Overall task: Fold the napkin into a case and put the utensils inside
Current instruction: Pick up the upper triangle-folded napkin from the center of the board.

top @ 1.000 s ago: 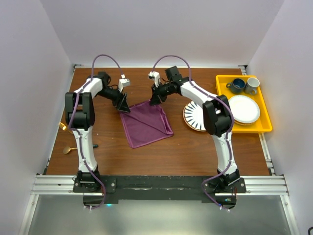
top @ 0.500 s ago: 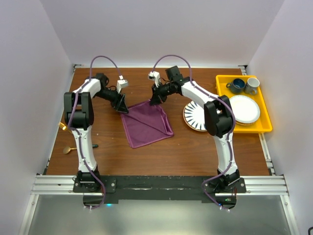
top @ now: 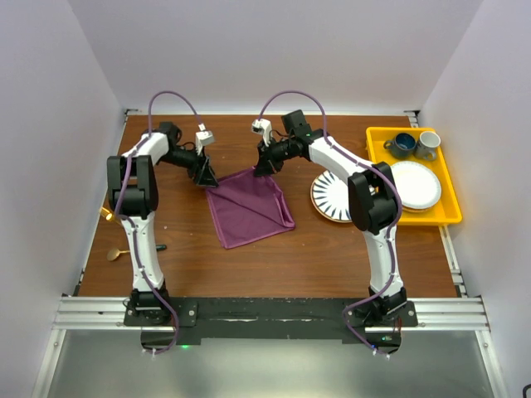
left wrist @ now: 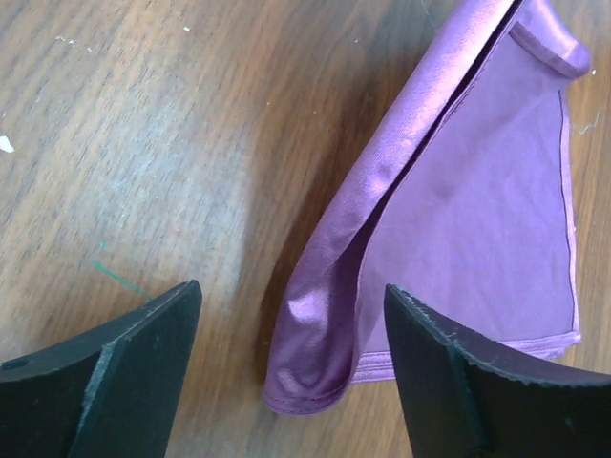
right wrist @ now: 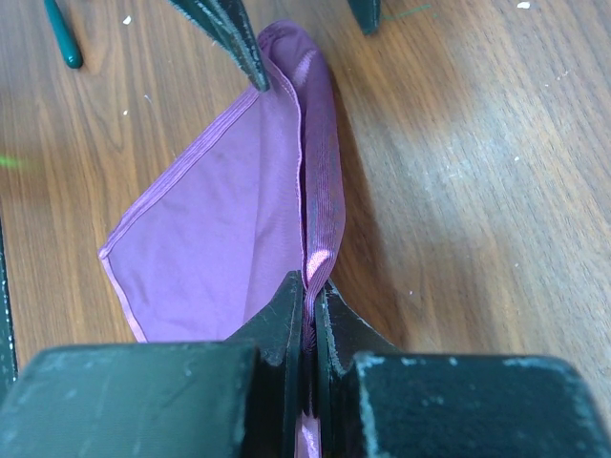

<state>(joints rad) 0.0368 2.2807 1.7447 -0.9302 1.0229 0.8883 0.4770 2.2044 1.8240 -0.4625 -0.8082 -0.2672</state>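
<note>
Bright even light from above, soft shadow beside the napkin (left wrist: 458, 219), shiny highlights along its fold, pale glare on the wooden table (right wrist: 496, 162), nearest foreground slightly blurred.

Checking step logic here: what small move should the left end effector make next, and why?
Probably lower and close the left end effector on the folded corner of the napkin: its jaws stand open astride it, while the right end effector pinches the fold's other end.

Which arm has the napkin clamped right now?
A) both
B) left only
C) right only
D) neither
C: the right fingers are shut on the napkin's folded edge, while the left fingers stand open with its corner between them.
</note>
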